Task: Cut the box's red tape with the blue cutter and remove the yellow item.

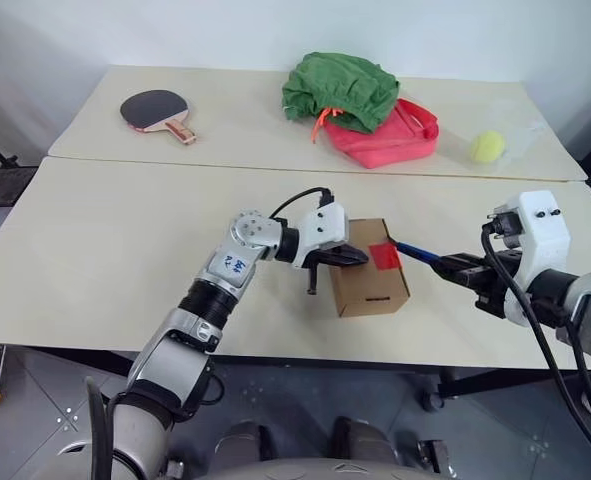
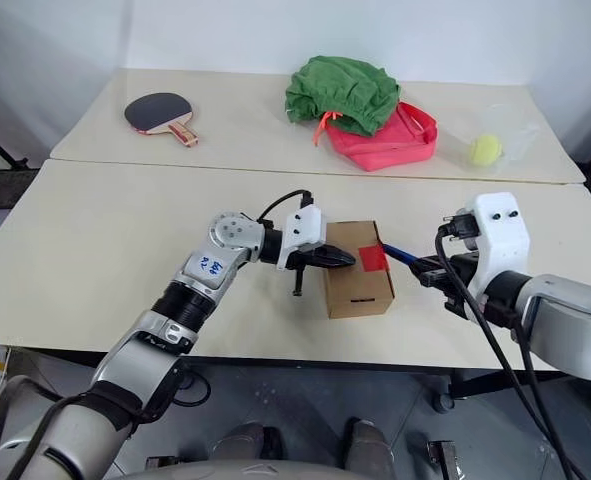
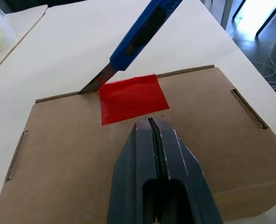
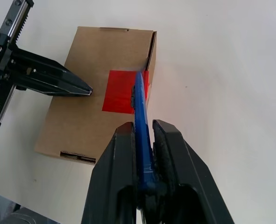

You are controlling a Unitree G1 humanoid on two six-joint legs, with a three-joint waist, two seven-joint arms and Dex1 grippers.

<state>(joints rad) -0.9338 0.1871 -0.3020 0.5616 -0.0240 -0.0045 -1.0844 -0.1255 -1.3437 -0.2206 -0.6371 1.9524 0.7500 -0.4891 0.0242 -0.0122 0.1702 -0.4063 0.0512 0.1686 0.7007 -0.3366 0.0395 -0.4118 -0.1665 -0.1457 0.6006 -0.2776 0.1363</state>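
My right gripper (image 4: 145, 140) has its jaws clamped on the blue cutter (image 3: 138, 35), blade tip at the lid seam right by the edge of the red tape (image 3: 133, 98). Left gripper (image 3: 152, 128) has jaws fully closed, empty, tips pressing the lid of the box (image 1: 370, 275) just short of the tape. Risk, as I judge it: the blade rides the seam beside the tape and skips off, or the push shoves the box sideways on the bench (image 1: 95, 250) if my hold-down slips. Yellow item presumably inside, unseen. Paddle (image 1: 157, 112), green cloth (image 1: 340, 90), ball (image 1: 487, 147) sit well apart.
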